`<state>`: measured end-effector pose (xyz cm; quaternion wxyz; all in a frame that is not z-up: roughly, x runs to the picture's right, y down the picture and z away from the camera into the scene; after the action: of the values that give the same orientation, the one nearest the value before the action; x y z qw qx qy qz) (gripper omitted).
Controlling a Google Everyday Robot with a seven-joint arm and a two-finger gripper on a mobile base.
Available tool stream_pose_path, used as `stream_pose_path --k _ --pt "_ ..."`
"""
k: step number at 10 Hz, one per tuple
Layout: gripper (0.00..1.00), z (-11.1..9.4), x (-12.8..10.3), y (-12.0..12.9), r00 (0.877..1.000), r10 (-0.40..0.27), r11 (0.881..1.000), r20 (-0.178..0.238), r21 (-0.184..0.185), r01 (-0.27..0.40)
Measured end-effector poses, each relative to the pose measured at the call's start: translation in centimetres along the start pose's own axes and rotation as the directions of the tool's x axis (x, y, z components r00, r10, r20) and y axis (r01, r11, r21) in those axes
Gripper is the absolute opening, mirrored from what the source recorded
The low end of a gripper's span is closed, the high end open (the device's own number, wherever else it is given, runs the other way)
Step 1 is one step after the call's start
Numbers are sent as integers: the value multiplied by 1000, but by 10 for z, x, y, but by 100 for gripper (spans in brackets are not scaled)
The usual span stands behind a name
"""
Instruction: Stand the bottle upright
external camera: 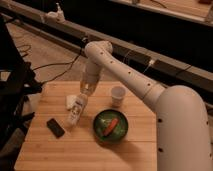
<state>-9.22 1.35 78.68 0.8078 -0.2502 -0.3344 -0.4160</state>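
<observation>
The bottle (pixel 75 112) is slim and pale with a light label. It hangs tilted over the left middle of the wooden table (pixel 75 155), its lower end pointing down-left toward the table. My gripper (pixel 85 93) is at the end of the white arm and is shut on the bottle's upper end. The bottle sits just left of the green bowl (pixel 110 126).
The bowl holds an orange-red item (pixel 111 125). A white translucent cup (pixel 117 95) stands behind the bowl. A small white block (pixel 71 101) lies behind the bottle. A black flat object (pixel 55 127) lies at the left front. A dark chair and cables are left of the table.
</observation>
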Motion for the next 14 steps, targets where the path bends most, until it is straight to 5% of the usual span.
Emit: stream_pose_path --k 8,12,14 --pt "0 -1 3 1 1000 3 1000 -7 -2 -3" --pt "0 -29 43 12 989 15 999 -145 -37 -21" --pt "0 -40 54 14 983 18 999 -182 -40 -26"
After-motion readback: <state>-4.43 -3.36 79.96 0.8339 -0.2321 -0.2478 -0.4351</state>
